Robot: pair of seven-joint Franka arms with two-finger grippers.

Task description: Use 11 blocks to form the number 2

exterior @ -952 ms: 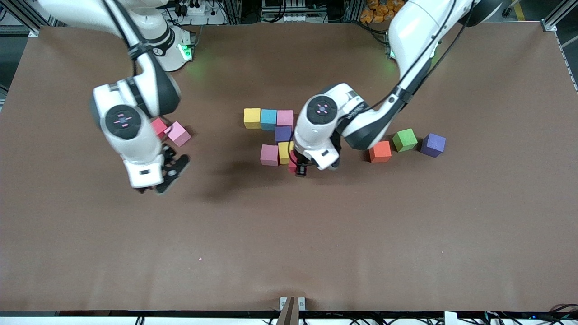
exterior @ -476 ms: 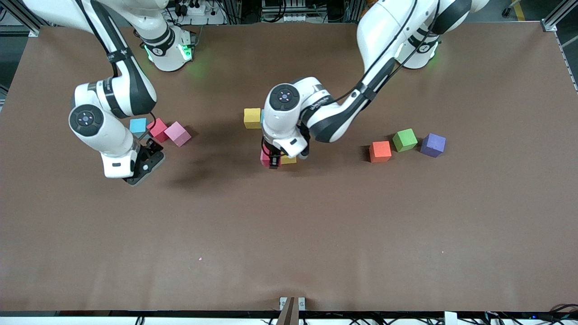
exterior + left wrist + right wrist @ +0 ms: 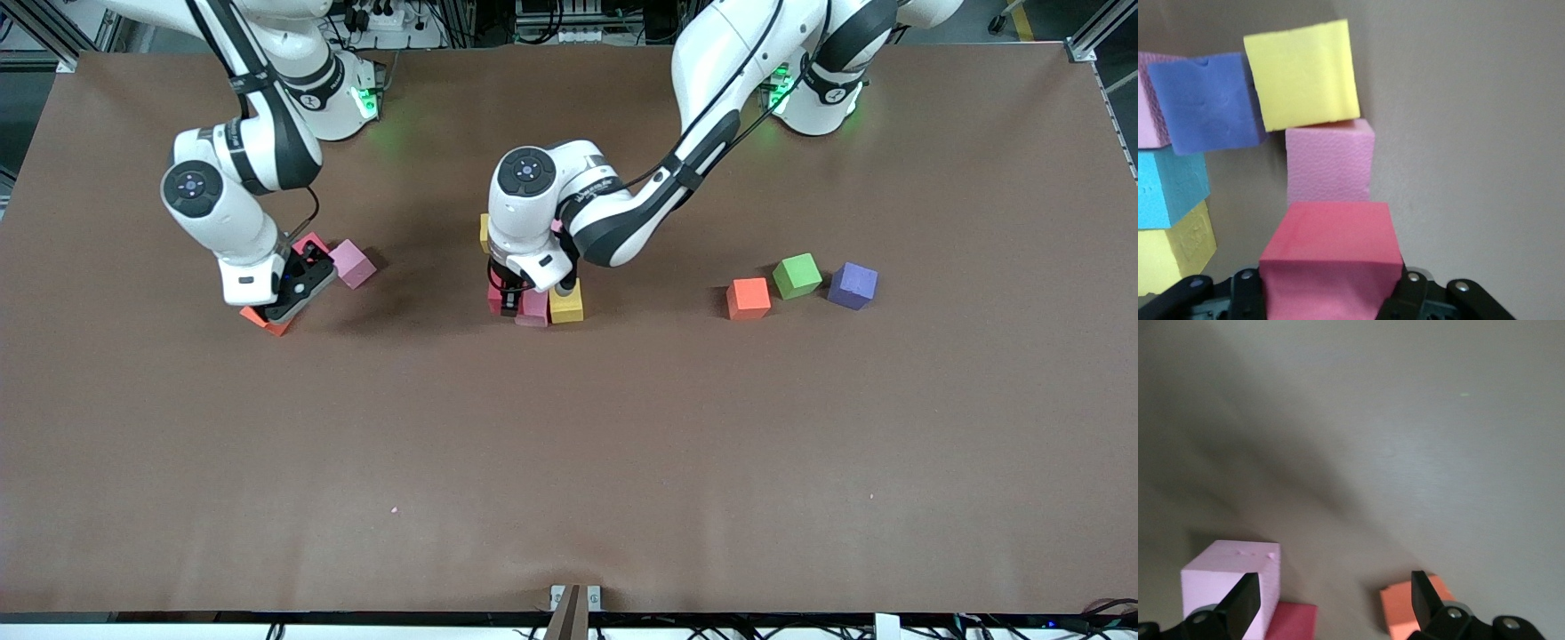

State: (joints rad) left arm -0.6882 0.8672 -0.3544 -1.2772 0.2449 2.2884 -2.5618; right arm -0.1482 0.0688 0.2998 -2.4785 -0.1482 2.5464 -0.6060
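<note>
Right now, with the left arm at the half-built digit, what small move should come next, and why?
Probably lower and release. The left gripper is shut on the red block, which lines up beside the pink block that sits next to the yellow block. The right gripper hangs open near an orange block.

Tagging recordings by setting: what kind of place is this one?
Probably a robotics lab bench: a brown mat-covered table framed by aluminium rails, two white arms mounted at its edge, and small coloured foam cubes such as the green one.
</note>
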